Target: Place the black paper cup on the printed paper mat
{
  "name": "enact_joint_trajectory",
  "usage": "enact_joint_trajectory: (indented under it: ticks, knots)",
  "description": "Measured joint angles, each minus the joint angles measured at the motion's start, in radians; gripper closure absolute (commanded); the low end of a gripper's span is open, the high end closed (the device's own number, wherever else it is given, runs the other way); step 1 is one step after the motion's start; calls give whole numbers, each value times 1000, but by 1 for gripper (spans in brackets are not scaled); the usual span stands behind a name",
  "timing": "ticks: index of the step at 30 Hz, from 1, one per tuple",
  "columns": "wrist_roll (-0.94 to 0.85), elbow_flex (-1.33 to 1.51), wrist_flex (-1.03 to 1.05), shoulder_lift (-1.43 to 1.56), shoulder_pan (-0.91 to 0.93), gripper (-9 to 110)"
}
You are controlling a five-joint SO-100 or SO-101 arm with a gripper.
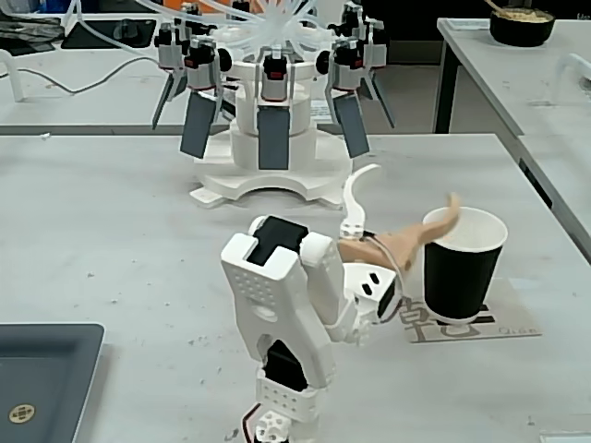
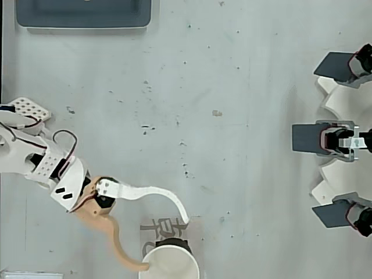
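The black paper cup [image 1: 459, 277] stands upright on the printed paper mat [image 1: 512, 323] at the right of the fixed view. From above, its white rim [image 2: 192, 264] shows at the bottom edge, covering the lower part of the mat [image 2: 152, 228]. My gripper [image 2: 165, 243] is open, its two curved fingers spread wide. The tan fingertip [image 2: 145, 266] hovers above the cup's rim on the left. The white fingertip [image 2: 185, 219] hangs apart from the cup, over the mat's upper corner. In the fixed view the gripper [image 1: 416, 183] reaches toward the cup from the left.
A dark grey tray [image 1: 42, 378] lies at the front left of the fixed view and at the top left from above [image 2: 84, 14]. A white stand carrying several dark plates [image 1: 272, 138] rises behind the arm. A black bowl [image 1: 522, 23] sits on another table.
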Motion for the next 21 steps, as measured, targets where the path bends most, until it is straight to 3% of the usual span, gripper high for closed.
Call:
enact_joint_trajectory:
  ticks: [8,21]
  knots:
    - [-44,0,11,49,-176,88]
    - [-110,-12,94,52,-425,88]
